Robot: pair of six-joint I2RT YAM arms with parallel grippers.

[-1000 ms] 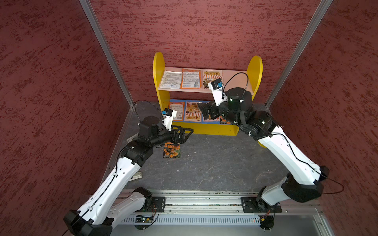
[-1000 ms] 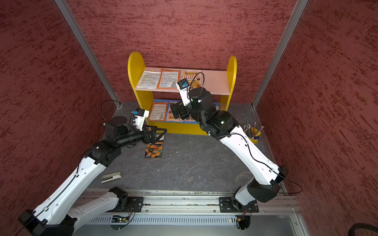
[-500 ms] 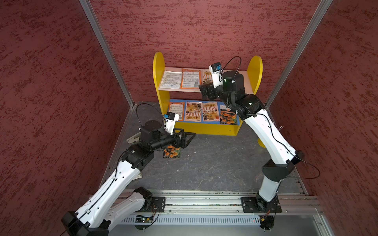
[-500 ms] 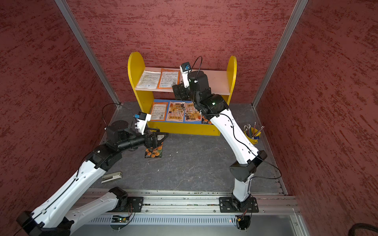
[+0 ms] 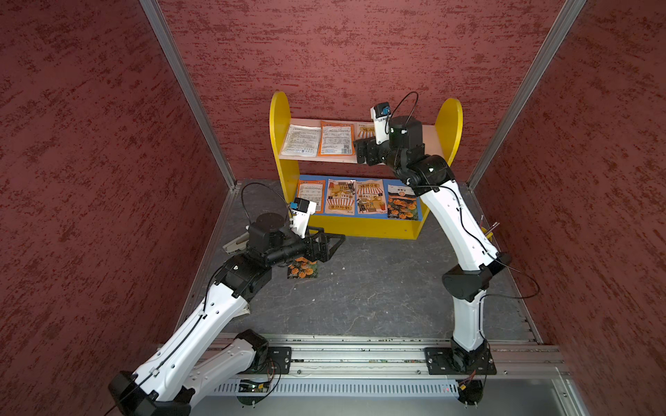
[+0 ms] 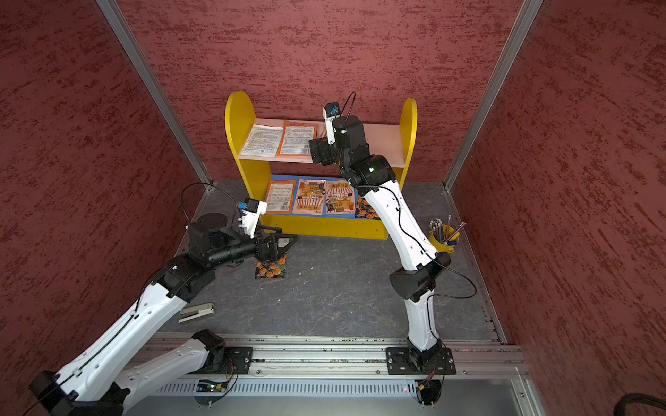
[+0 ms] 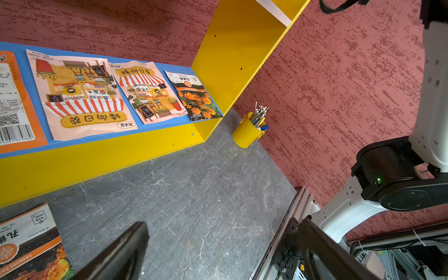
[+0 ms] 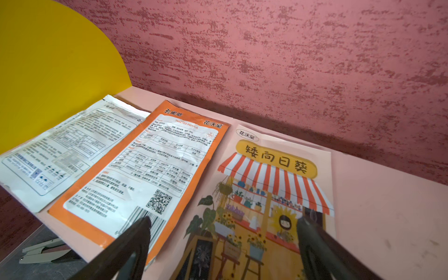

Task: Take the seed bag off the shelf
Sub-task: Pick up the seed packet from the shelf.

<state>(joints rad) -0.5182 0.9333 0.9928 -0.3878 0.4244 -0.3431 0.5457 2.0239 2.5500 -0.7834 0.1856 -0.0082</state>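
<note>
The shelf [image 5: 279,115] [image 6: 234,119] stands against the back wall, with several seed bags flat on its pink upper board [image 8: 388,206] and its blue lower board [image 7: 155,127]. My right gripper [image 5: 362,153] [image 8: 224,223] hovers open over the upper board, its fingers either side of the lower end of a sunflower-shop seed bag [image 8: 271,184], not touching it that I can see. An orange bag [image 8: 155,169] and a white bag [image 8: 60,155] lie beside it. My left gripper [image 5: 333,245] [image 7: 224,225] is open and empty, high over the floor, above a marigold bag [image 5: 302,268] [image 7: 29,252].
A yellow cup of pencils [image 6: 444,236] [image 7: 247,132] stands on the floor right of the shelf. A pale stapler [image 6: 197,311] lies at the left under my left arm. Red walls close in on three sides; the metal rail [image 5: 360,360] runs along the front.
My right arm has moved forward over the upper board, its gripper still open. My left arm has drawn back a little from the shelf, still open.
</note>
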